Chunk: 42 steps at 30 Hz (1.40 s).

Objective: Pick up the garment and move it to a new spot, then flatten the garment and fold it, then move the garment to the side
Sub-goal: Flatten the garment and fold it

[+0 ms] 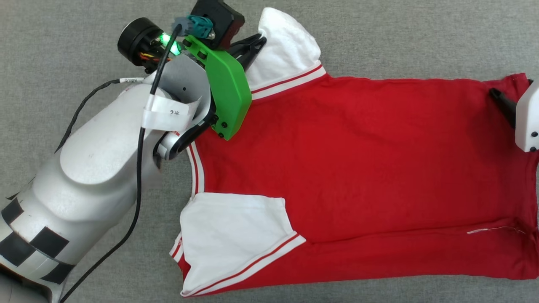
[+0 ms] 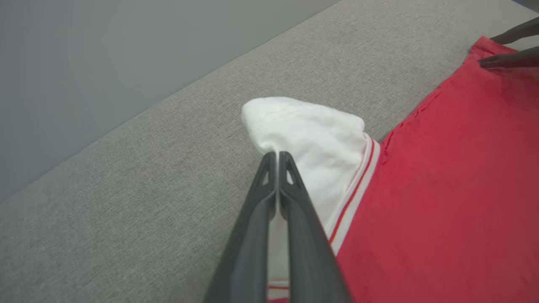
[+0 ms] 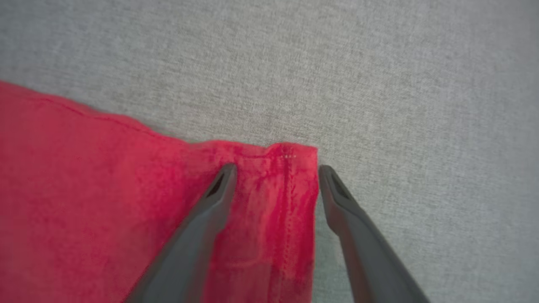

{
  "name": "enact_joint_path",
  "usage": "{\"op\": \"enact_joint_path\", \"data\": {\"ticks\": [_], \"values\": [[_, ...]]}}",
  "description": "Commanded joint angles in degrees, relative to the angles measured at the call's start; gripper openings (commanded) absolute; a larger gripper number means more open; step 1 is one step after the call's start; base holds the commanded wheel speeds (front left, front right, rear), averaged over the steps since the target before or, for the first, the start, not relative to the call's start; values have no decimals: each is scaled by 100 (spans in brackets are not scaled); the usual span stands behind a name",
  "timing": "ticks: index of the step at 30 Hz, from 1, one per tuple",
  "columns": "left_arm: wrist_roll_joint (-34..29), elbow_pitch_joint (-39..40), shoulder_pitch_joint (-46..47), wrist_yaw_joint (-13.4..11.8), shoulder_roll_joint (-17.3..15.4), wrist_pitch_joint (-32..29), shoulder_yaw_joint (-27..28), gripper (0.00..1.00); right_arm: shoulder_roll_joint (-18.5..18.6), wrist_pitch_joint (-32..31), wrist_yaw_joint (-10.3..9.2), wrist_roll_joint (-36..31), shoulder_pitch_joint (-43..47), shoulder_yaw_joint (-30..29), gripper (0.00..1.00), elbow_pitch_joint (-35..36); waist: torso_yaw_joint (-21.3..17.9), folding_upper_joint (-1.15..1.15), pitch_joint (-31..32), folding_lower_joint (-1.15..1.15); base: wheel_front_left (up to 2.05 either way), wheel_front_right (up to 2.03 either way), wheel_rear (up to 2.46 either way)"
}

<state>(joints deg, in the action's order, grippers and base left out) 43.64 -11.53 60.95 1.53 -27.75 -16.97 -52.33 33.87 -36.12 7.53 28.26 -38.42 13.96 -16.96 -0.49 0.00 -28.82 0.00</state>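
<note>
Left fingers (image 1: 251, 45), upper middle, are pinched shut on the white sleeve (image 1: 286, 42) of the garment (image 1: 358, 160), while right fingers (image 1: 501, 101), far right, stand spread wide astride its hem corner (image 3: 290, 160).

Here's the silver-grey moulded forearm shell (image 1: 92, 168), glossy, with a black-and-white checker band (image 1: 29, 248) far down-left of the bright green plastic bracket (image 1: 225, 94). A black cable (image 1: 137, 189) climbs toward that bracket, and a white paper tag (image 1: 166, 115) is wrapped round it just to the bracket's left. Small black screws (image 1: 220, 135) at the bracket's lower edge. Above it, a teal connector (image 1: 198, 26) and a black box (image 1: 221, 19). Slim dark fingers (image 2: 303, 235) with triangular cut-outs near the tips. Far right of the bracket, a white housing (image 1: 528, 122).
</note>
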Motion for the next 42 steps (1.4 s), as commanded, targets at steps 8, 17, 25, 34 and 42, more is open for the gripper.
{"op": "enact_joint_path", "data": {"ticks": [8, 17, 25, 34, 42], "values": [[-97, 288, -200, -139, -56, -32, -68, 0, 14, 122, -4, 78, -187, 374, 0, -601, 132, 0, -115, 0, 0, 0, 0], [44, 96, -501, -228, -86, 242, 12, 0, -59, 830, -4, 281, -171, 253, 0, -898, 76, 0, 223, 0, 0, 0, 0], [215, -43, -957, -296, -136, 514, 40, 0, -33, 1323, -4, 542, 262, 39, 0, -685, 39, 0, 723, 0, 0, 0, 0], [416, 222, -1668, -541, -240, 804, 67, 0, -43, 1627, -4, 823, 1090, -329, 0, -157, 82, 0, 1218, 0, 0, 0, 0], [495, 738, -2583, -908, -428, 922, -115, 0, -120, 1742, -4, 1216, 2211, -610, 0, 429, 209, 0, 1513, 0, 0, 0, 0]]}}
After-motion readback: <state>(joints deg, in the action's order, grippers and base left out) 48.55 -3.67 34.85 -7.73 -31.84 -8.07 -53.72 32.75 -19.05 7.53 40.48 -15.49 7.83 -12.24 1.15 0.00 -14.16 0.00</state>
